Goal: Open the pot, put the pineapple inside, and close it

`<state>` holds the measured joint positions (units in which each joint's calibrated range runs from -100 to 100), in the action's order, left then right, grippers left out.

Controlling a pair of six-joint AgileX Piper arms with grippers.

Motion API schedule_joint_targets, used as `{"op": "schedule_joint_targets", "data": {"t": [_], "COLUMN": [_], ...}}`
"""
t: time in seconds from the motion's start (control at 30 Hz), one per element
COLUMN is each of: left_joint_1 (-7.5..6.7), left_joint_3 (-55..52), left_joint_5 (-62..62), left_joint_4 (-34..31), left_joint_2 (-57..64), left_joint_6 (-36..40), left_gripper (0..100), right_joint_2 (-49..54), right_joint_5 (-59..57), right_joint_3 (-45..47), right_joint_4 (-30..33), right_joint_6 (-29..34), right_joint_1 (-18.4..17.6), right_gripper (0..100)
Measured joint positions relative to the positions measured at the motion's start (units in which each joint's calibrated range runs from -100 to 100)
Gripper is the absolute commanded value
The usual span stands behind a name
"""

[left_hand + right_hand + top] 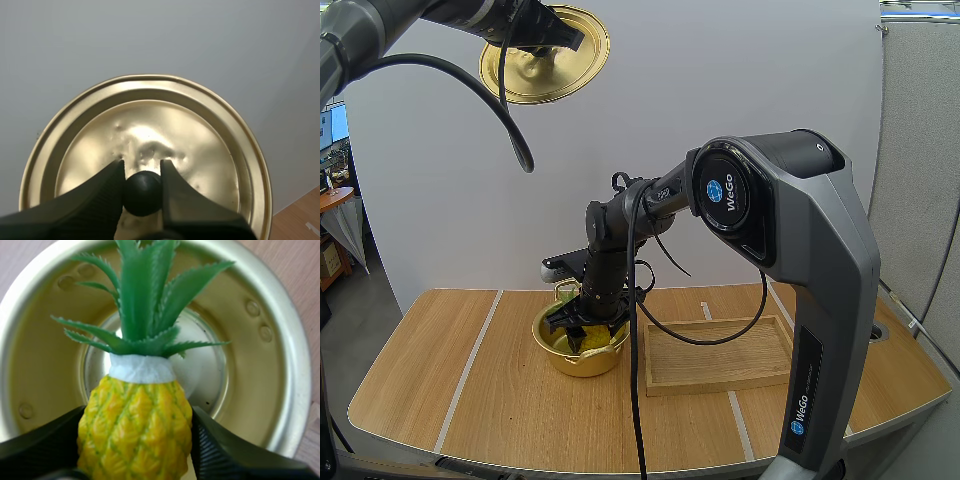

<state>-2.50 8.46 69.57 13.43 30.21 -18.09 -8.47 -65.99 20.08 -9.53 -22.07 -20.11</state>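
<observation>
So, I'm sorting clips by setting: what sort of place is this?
Likely a robotics lab bench, not a kitchen: a taped wooden table before a white screen, the right claw holding a plastic pineapple partway into a gold pot, the left claw holding the lid aloft.

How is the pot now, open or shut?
Open: the left tool holds the lid high, and the right tool holds the pineapple at the mouth of the pot.
</observation>
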Motion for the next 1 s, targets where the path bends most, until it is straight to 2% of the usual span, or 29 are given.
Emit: {"op": "schedule_joint_targets", "data": {"t": [0.17, 0.2, 0.27, 0.37, 0.4, 0.67, 1.0], "left_joint_1": [0.0, 0.0, 0.0, 0.0, 0.0, 0.0, 0.0], "left_joint_3": [0.0, 0.0, 0.0, 0.0, 0.0, 0.0, 0.0], "left_joint_5": [0.0, 0.0, 0.0, 0.0, 0.0, 0.0, 0.0], "left_joint_4": [0.0, 0.0, 0.0, 0.0, 0.0, 0.0, 0.0], "left_joint_2": [0.0, 0.0, 0.0, 0.0, 0.0, 0.0, 0.0], "left_joint_6": [0.0, 0.0, 0.0, 0.0, 0.0, 0.0, 0.0], "left_gripper": [0, 0, 0, 0, 0, 0, 0], "right_joint_2": [0.0, 0.0, 0.0, 0.0, 0.0, 0.6, 15.7], "right_joint_5": [-1.0, -1.2, -1.9, -2.6, -2.7, -3.1, -4.5], "right_joint_3": [0.0, 0.0, 0.0, 0.0, 0.0, 0.0, 0.0], "right_joint_4": [0.1, 0.1, 0.0, -0.4, -0.5, -0.4, -0.5], "right_joint_6": [0.0, 0.0, 0.0, -0.4, -0.6, -0.8, -0.3], "right_joint_1": [-0.1, -0.1, -0.1, -0.1, -0.1, -0.1, -0.1], "right_gripper": [0, 5, 37, 95, 100, 100, 100]}}
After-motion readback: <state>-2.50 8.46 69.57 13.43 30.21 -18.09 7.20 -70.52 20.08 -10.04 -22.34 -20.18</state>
